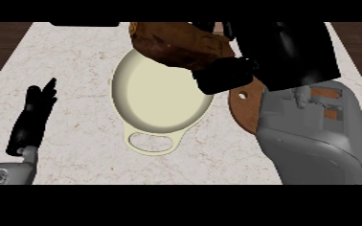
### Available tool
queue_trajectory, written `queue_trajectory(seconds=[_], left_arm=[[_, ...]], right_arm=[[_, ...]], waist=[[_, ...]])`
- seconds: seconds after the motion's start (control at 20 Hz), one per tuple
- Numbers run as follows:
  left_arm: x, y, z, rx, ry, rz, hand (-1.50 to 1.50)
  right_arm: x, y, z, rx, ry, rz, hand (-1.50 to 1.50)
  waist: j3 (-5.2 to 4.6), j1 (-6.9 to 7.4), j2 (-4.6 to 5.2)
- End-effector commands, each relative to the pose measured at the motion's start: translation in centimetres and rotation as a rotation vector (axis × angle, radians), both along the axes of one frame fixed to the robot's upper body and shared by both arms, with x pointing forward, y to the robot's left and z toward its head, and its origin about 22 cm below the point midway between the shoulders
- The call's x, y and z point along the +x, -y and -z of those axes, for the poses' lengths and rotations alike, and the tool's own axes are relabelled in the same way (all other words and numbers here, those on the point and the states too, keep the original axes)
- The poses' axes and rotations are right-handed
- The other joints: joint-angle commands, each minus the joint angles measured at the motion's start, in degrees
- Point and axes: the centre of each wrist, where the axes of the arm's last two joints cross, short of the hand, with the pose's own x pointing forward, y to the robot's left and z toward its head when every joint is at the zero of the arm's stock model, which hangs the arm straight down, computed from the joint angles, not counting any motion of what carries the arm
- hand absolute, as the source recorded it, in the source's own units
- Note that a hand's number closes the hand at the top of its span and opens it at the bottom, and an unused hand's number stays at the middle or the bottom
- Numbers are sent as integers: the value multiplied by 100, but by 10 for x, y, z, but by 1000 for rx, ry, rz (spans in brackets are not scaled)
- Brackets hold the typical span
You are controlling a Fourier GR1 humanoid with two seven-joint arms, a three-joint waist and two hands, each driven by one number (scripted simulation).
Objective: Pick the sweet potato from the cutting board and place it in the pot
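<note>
Over the pot's far right rim: sweet potato (pixel 180 45), brown and lumpy, carried in my right hand (pixel 279 52), whose thumb and fingers are curled round its right end. Below it: pot (pixel 157 96), cream, wide-mouthed, nothing showing inside, its loop handle (pixel 151 143) pointing near. Right of the pot, just beside it: cutting board (pixel 244 107), brown, with a hole by its left edge. Left, near edge: my left hand (pixel 32 115), fingers straight and apart, resting on the counter (pixel 78 67), well apart from the pot.

Step in hand, as I judge it: the carry is nearly over and the release is next. To do it well I would bring the potato left and near until it hangs over the pot's middle, since it now overlaps the rim. I would then lower it inside the wall before uncurling, so it settles rather than tips off the edge.

Not made out: how high the potato hangs above the pot, the fingers behind the potato, and the pot's far rim beneath it. Most of the board is hidden under my right forearm (pixel 311 134), and the potato's far end is cut off at the view's top.
</note>
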Motion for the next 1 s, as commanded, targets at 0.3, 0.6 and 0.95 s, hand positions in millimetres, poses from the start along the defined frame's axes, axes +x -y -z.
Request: queue_trajectory(seconds=[0.3,0.6,0.95], left_arm=[[-1,-8,9,7,5,-7,0],[-4,-15,-2,-8,1,17,0],[11,6,-11,-1,0,45,0]], right_arm=[[47,-57,55,-109,-192,-45,150],[76,-60,104,37,-385,-19,-150],[94,-60,108,388,-340,-50,-150]], waist=[[2,25,12],[4,95,16],[8,180,53]])
